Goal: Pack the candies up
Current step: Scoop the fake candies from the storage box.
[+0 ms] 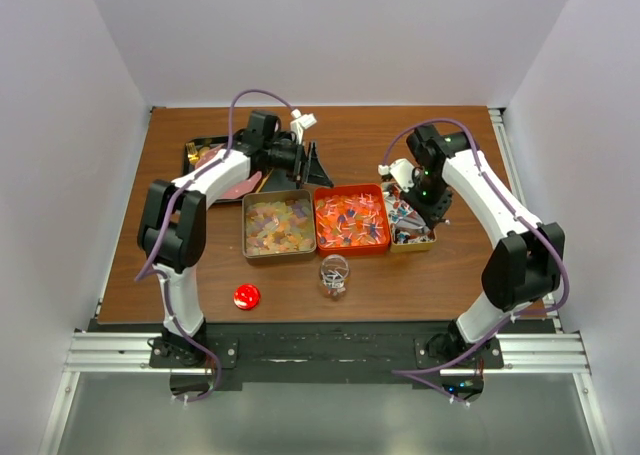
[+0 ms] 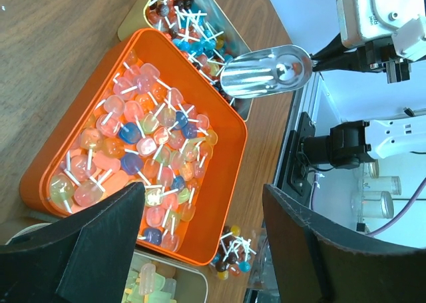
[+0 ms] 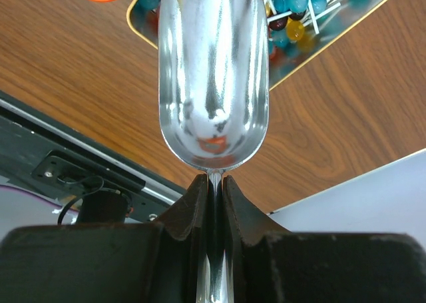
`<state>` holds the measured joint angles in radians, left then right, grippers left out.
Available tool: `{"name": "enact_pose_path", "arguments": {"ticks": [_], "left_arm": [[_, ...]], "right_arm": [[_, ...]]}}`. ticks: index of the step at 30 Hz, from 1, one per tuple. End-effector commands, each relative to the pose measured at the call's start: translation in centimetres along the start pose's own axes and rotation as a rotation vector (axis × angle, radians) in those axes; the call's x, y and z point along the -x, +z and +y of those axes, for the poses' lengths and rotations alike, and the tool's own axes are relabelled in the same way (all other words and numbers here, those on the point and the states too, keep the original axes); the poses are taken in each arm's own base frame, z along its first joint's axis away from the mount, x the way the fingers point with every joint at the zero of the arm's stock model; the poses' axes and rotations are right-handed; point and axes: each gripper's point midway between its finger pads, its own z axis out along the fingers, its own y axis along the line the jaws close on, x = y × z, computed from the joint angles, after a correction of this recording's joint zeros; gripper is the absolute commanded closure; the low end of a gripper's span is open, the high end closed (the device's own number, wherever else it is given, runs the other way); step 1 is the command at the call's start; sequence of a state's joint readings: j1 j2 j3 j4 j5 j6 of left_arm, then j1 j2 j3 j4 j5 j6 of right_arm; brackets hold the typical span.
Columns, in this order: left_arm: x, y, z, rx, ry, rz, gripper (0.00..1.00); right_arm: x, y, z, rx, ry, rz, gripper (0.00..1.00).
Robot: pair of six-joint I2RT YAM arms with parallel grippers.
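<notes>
Top external: from the orange tray (image 1: 352, 250), red disc (image 1: 246, 296) at eight o'clock, jar (image 1: 334, 273) at six; right tool (image 3: 214, 183) pinches scoop (image 3: 213, 76), left tool (image 2: 203, 196) spread; wooden tabletop (image 1: 370, 135), white walls (image 1: 330, 35).

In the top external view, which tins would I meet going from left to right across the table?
The silver tin holding pastel candies → orange tin → gold tin, partly under the scoop held by the right gripper.
</notes>
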<state>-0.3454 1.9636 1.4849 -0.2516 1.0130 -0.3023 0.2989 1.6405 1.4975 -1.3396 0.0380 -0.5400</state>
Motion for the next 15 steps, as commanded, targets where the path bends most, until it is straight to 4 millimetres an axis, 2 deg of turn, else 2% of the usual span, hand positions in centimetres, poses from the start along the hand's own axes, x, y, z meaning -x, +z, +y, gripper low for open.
{"name": "enact_pose_path", "arguments": {"ticks": [1,8,15], "left_arm": [[2.1,-0.9,0.2,0.006,0.048,-0.042,0.24],[2.8,-1.4,1.7,0.040,0.047,-0.052,0.25],[3.3,-1.4,1.8,0.054,0.068,-0.055,0.25]], "right_arm": [[-5.9,-2.0,2.6,0.095,-0.006,0.227,1.00],[-7.7,-1.1,3.1,0.102,0.003,0.309,1.00],[-7.4,-0.8,2.2,0.076,0.008,0.344,1.00]]}}
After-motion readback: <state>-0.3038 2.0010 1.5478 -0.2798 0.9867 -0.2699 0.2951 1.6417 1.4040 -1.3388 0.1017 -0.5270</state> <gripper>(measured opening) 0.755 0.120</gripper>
